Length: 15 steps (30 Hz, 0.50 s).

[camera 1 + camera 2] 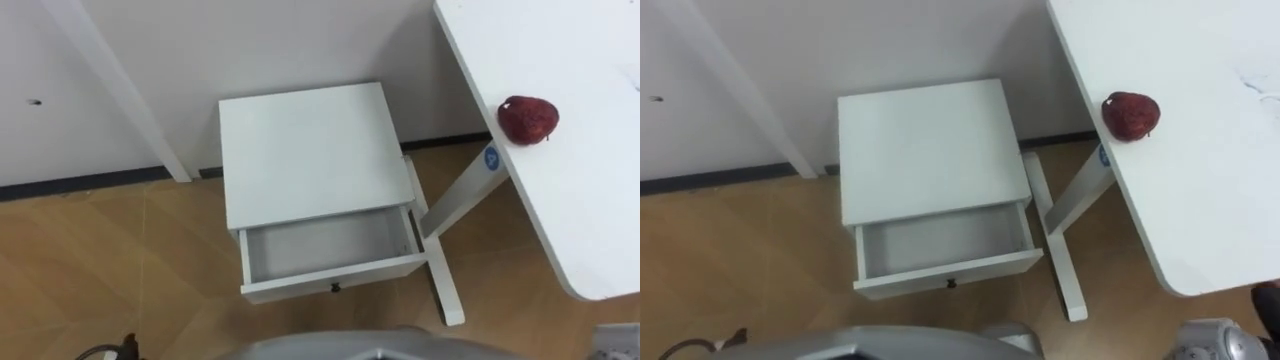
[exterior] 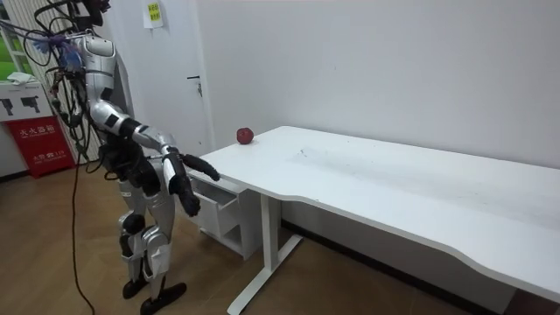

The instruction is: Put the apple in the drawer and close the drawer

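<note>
- Right hand, seen in the room view, is held out in front of the body toward the bedside cabinet. Its dark fingers are stretched nearly straight and hold nothing.
- Left hand hangs lower and closer to the thighs, with its fingers loose, pointing down and holding nothing.
- The apple, dark red, lies on the white desk near the desk's corner and close to its edge. It is well apart from both hands and from the drawer.
- The drawer of the white cabinet is pulled out toward the robot, so its pale inside is open to view from above. A small dark knob sits in the middle of its front panel.
- The cabinet stands against the wall, with its flat top bare.
- A white desk leg slants down just beside the cabinet's right side, and its foot runs along the wooden floor.
- The robot stands on that floor facing the cabinet, with the desk reaching away on its right.
</note>
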Tool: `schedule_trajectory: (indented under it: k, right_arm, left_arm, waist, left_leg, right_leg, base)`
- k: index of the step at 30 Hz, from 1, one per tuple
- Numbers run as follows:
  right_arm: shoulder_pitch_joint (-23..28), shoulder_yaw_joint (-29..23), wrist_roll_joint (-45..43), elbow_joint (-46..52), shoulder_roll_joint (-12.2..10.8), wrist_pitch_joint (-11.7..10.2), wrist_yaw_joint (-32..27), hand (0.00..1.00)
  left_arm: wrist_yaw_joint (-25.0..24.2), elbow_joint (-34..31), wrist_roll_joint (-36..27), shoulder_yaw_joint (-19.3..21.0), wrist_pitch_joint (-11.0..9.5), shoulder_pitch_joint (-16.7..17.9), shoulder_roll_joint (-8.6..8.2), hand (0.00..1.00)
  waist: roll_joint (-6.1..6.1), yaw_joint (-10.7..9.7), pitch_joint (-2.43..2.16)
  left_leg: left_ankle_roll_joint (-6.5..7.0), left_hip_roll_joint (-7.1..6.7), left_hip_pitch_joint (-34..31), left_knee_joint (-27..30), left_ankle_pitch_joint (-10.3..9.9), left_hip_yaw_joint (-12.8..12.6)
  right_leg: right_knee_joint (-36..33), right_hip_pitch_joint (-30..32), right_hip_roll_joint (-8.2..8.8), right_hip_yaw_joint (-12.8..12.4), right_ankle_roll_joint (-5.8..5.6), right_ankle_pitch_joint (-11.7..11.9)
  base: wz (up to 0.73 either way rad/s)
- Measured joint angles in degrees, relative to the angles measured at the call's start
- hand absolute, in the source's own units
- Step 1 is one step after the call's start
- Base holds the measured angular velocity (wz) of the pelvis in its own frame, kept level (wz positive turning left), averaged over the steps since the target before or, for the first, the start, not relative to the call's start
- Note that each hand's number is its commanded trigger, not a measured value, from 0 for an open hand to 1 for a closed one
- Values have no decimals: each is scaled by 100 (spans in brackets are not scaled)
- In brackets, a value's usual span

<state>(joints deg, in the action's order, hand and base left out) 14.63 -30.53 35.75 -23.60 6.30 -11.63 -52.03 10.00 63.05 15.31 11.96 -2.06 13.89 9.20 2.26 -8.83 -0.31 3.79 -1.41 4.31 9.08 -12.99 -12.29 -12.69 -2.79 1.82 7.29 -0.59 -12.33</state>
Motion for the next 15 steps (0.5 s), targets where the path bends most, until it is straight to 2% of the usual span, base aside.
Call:
schedule_trajectory:
  k: [3,5,7,11,15]
  right_arm:
    - [-4,138,-730,508,1,-236,-283,0]
    - [11,362,-1141,883,29,-434,-440,0]
    - [34,521,-1466,1187,50,-468,-540,0]
    - [29,634,-2702,1780,110,-486,-661,0]
    - [37,802,-3393,2055,130,-486,-596,0]
  left_arm:
    - [64,27,-1,-116,-48,-31,43,0]
    - [69,118,-104,-385,-106,-78,122,0]
    - [62,172,-127,-546,-123,-111,127,0]
    - [46,180,-99,-555,-100,-49,119,0]
    - [32,135,-94,-604,-83,12,118,0]
  waist:
    - [-4,18,7]
    - [-16,62,19]
    - [-43,145,13]
    - [-108,216,6]
    - [-140,319,6]
  left_leg:
    - [0,1,2,6,0,-15]
    - [0,4,2,4,0,8]
    - [0,6,1,-16,-1,20]
    - [-2,5,1,-27,1,41]
    - [-6,6,7,-24,3,17]
  right_leg:
    - [3,0,-2,-11,-1,1]
    - [4,-2,-5,3,0,1]
    - [4,7,-7,3,2,3]
    - [15,2,-4,76,2,2]
    - [28,-4,-6,71,2,2]
  base:
    - [-2]
    - [0]
    - [0]
    - [3]
    - [0]
